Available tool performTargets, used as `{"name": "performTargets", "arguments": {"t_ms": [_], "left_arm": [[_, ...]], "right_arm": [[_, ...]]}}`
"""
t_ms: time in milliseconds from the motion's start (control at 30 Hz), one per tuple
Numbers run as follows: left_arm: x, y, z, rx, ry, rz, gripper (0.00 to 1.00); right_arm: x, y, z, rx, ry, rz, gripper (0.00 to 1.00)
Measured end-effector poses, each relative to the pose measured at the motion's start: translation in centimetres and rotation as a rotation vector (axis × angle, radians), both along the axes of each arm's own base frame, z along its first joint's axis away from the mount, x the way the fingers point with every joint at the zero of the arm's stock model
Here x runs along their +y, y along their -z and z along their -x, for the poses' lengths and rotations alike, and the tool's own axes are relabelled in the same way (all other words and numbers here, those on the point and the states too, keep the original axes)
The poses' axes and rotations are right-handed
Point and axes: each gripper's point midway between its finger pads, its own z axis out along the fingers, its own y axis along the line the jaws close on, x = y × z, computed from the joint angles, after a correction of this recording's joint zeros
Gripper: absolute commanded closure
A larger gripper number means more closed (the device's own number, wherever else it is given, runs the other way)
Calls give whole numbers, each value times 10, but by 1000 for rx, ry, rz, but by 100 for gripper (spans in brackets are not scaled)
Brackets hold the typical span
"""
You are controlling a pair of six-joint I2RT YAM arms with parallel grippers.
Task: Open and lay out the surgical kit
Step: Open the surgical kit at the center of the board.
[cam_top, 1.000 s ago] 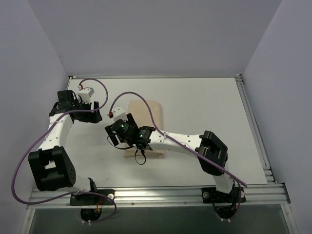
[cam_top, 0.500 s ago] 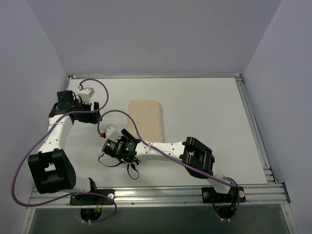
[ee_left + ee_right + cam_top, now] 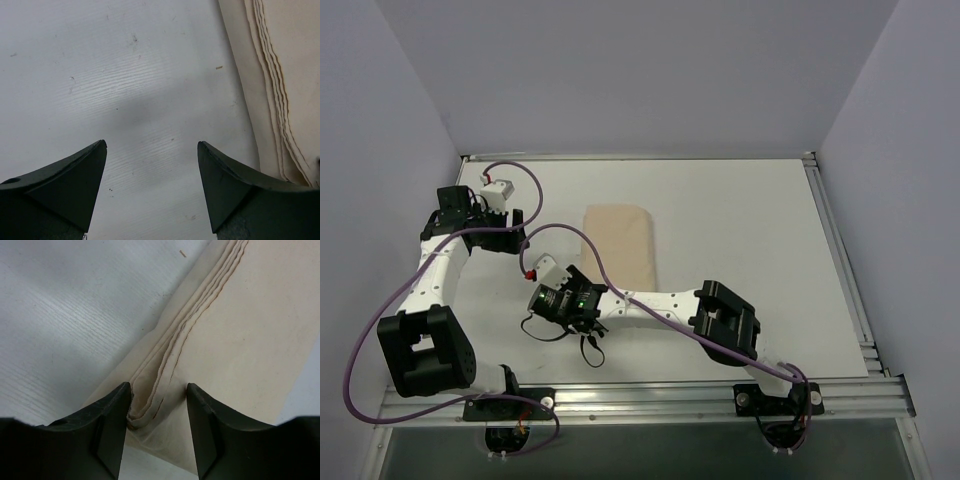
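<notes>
Straddling the near corner of the folded beige cloth wrap (image 3: 235, 340), the right gripper (image 3: 158, 385) has its fingers partly apart with the stacked hem layers running between them. The hem lies against the left finger, but I cannot tell whether the cloth is pinched. The left gripper (image 3: 151, 143) hangs released, fingers wide over the bare white table (image 3: 100, 75), the wrap's layered edge just outside its right finger.

White table (image 3: 740, 250), lavender walls (image 3: 620, 70)
An aluminium rail (image 3: 650, 398) edges the table's near side; a tiny tan speck (image 3: 219, 67) lies on its ridged surface.
</notes>
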Motion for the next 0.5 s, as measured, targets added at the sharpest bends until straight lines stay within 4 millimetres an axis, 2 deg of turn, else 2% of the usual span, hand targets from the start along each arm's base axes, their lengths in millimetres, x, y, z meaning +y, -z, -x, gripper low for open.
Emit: {"name": "performTargets", "arguments": {"t_ms": [33, 67, 167, 233, 267, 500], "left_arm": [[0, 0, 0, 0, 1, 0, 18], [0, 0, 0, 0, 1, 0, 18], [0, 0, 0, 0, 1, 0, 18], [0, 0, 0, 1, 1, 0, 18], [0, 0, 0, 1, 1, 0, 18], [-1, 0, 1, 4, 8, 2, 18]], "right_arm": [[1, 1, 0, 4, -4, -1, 59], [1, 2, 1, 8, -7, -3, 67], [3, 4, 2, 21, -20, -10, 85], [3, 5, 1, 22, -19, -10, 92], [2, 5, 0, 22, -18, -9, 99], [-4, 9, -6, 25, 0, -48, 100]]}}
